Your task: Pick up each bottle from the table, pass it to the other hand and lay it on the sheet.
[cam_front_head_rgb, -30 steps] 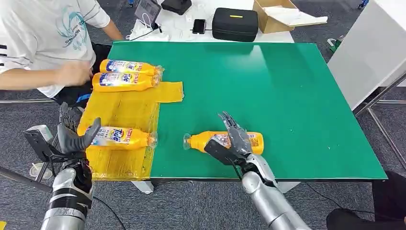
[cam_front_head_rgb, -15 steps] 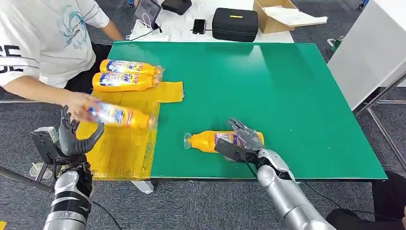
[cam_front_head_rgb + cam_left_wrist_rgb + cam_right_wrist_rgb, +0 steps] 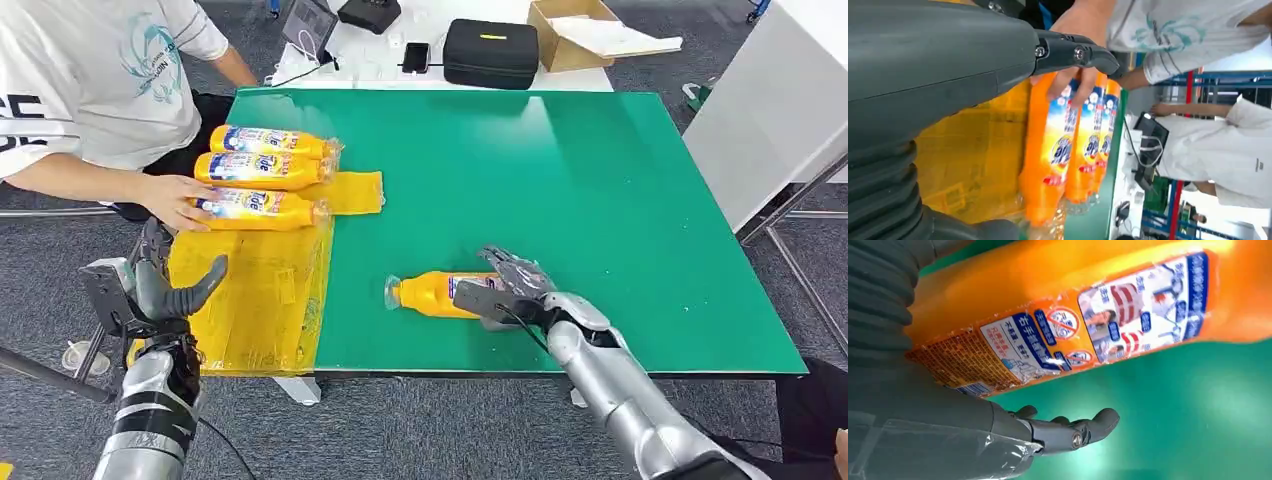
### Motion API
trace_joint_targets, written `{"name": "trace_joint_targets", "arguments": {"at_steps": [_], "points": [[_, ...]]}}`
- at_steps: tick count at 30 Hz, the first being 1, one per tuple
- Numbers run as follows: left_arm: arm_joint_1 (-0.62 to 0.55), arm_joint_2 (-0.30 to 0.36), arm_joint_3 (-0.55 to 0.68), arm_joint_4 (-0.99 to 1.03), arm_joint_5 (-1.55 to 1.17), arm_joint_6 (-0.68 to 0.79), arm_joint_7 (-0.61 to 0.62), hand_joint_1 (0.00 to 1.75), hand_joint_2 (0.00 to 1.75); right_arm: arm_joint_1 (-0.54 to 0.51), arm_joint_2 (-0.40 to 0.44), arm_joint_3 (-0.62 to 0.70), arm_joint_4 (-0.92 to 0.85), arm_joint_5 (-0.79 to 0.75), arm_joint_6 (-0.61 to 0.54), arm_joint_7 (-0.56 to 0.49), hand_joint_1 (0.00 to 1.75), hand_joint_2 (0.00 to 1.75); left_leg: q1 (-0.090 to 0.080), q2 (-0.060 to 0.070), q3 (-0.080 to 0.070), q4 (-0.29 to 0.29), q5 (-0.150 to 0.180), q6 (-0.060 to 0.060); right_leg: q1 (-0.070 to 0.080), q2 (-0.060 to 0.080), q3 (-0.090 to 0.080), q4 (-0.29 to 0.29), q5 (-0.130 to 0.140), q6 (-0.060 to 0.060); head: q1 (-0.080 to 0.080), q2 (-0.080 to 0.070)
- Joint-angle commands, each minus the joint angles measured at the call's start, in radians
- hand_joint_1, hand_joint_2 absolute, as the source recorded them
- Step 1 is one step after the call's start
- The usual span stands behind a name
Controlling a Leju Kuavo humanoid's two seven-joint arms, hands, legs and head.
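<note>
Person's hand (image 3: 175,203) moved 3rd bottle (image 3: 262,207) beside 2 others (4 total); right hand (image 3: 508,290) cupping lone bottle (image 3: 437,293), grip unclear.

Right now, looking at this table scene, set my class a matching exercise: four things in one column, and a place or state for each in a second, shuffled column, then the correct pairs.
Column one
1. right hand
2. left hand
3. person's hand
4. black case

Column two
A. on the white table beyond the green mat
B. resting on a bottle on the yellow sheet
C. open, holding nothing, beside the sheet
D. at the lone bottle on the green mat

Pairs: 1-D, 2-C, 3-B, 4-A
</note>
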Motion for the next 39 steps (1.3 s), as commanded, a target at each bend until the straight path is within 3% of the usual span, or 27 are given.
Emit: {"name": "trace_joint_targets", "arguments": {"at_steps": [1,21,22,23,26,29,32,39], "points": [[-0.071,0.0,-0.003,0.149,0.016,-0.014,0.004,0.0,1.75,-0.061,-0.035,0.138,0.216,-0.009,0.076,0.003,1.75,1.75,0.001,-0.003,0.004,-0.001,0.0,0.001,0.001,-0.004,0.005,-0.002,-0.001,-0.001,0.0,0.0],[-0.076,-0.01,-0.005,0.161,0.025,-0.027,0.004,0.0,1.75,-0.079,-0.069,0.179,0.198,-0.061,0.115,-0.019,1.75,1.75,0.001,-0.002,0.005,-0.001,0.0,0.001,0.002,-0.003,0.007,-0.002,-0.001,-0.001,0.0,0.0],[-0.065,-0.022,-0.006,0.169,0.054,-0.073,0.004,0.0,1.75,0.058,-0.02,0.045,0.026,-0.177,-0.096,-0.107,1.75,1.75,0.001,-0.003,0.005,-0.001,0.0,0.001,0.001,-0.003,0.006,-0.002,-0.001,-0.001,0.0,0.0],[-0.045,-0.029,-0.007,0.14,0.078,-0.108,0.022,0.0,1.75,0.127,0.039,-0.033,-0.056,-0.185,-0.222,-0.14,1.75,1.75,0.001,-0.003,0.005,-0.001,0.0,0.001,0.001,-0.004,0.006,-0.002,-0.001,-0.001,-0.001,0.0],[0.019,-0.049,-0.038,0.045,0.153,-0.204,0.104,0.0,1.75,0.232,0.157,-0.146,-0.226,-0.111,-0.483,-0.214,1.75,1.75,0.002,0.002,0.008,-0.002,-0.002,0.001,0.003,0.0,0.009,-0.004,-0.001,-0.003,0.0,0.0],[0.057,-0.063,-0.09,-0.024,0.229,-0.262,0.16,0.0,1.75,0.291,0.231,-0.232,-0.33,-0.119,-0.642,-0.316,1.75,1.75,0.002,0.006,0.006,-0.001,-0.004,0.0,0.003,0.004,0.007,-0.001,-0.002,-0.004,0.0,0.0],[0.072,-0.075,-0.144,-0.054,0.316,-0.356,0.215,0.0,1.75,0.338,0.278,-0.304,-0.402,-0.209,-0.723,-0.431,1.75,1.75,0.001,0.002,-0.002,0.0,-0.003,0.0,0.002,0.0,-0.002,0.0,-0.001,-0.002,0.0,0.0],[0.081,-0.071,-0.173,-0.068,0.344,-0.366,0.222,0.0,1.75,0.349,0.281,-0.322,-0.409,-0.219,-0.74,-0.468,1.75,1.75,0.002,-0.001,-0.002,0.001,-0.004,0.001,0.003,-0.002,0.0,0.0,-0.004,-0.002,0.0,0.0]]}}
